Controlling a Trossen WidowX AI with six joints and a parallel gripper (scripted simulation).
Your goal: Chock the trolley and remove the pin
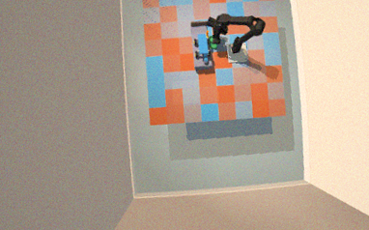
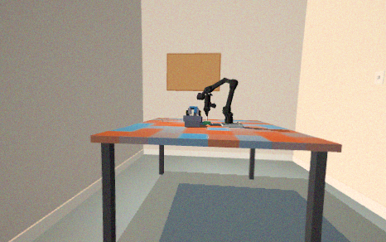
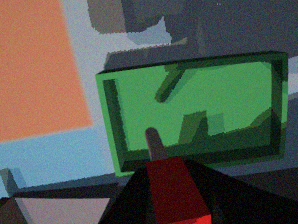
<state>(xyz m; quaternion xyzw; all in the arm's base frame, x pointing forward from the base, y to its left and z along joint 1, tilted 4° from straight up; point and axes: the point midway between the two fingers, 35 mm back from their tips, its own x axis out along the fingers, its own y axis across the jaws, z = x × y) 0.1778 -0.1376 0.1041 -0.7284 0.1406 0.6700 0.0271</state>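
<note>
Pin is out and I have it: gripper [image 1: 217,39] [image 2: 207,114] [image 3: 164,173] clenched on the red-headed stop pin [image 2: 207,118] [image 3: 178,186], head between the fingers, grey shaft sticking out past them. Long axis runs on from the fingers, roughly upright in the exterior view. Green tray [image 1: 213,43] [image 2: 206,123] [image 3: 108,125] is right below; in the wrist view the shaft tip shows inside the outline, nearer the rim on the gripper's side than the far one. Height above the tray floor: can't tell exactly.

Trolley [image 1: 203,43] [image 2: 193,109] sits on the ramp [image 1: 204,68] [image 2: 192,121] beside the tray. Yellow chock [image 1: 207,33] is just a speck in the top view; can't confirm wheel contact.

I judge we're at the drop. Maybe nudge toward tray centre so the head clears the near rim, lower a bit, open, lift straight off, away from the trolley.
</note>
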